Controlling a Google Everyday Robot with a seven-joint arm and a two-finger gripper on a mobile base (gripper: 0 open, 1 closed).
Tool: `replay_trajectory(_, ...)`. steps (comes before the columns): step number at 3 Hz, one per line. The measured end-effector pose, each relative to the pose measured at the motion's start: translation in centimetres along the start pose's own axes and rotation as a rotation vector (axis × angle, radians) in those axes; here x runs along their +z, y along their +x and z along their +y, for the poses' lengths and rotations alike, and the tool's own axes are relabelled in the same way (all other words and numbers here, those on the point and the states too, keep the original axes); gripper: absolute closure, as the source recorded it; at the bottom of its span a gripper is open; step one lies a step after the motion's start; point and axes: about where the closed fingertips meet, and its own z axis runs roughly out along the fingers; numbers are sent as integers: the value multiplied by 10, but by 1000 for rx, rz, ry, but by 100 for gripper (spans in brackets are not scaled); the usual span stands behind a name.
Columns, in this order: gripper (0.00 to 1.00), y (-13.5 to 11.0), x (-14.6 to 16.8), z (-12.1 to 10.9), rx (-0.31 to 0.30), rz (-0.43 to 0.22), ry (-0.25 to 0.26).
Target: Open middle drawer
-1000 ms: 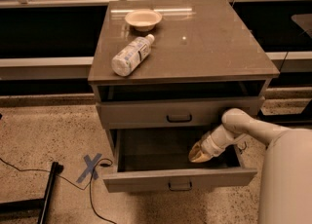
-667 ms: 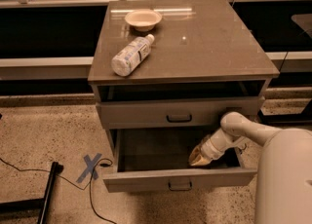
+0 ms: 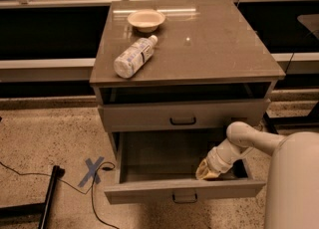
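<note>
The middle drawer is pulled far out of the grey-brown cabinet, and its dark loop handle shows on the flat front. My gripper reaches down inside this drawer at its right front, just behind the front panel. The white arm comes in from the right. The top drawer above has its handle at centre and a dark gap over it. The bottom drawer is hidden under the open one.
A plastic bottle lies on the cabinet top, with a small bowl behind it. A blue tape X, a cable and a dark stand leg lie on the floor at left. My white body fills the lower right.
The middle drawer has come a little further out toward me, and my gripper inside it has moved forward with it.
</note>
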Motion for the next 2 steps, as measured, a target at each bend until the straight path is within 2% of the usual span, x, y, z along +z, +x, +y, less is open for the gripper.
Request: replay_trajectory(2, 100, -22, -8, 39, -39, -23, -39)
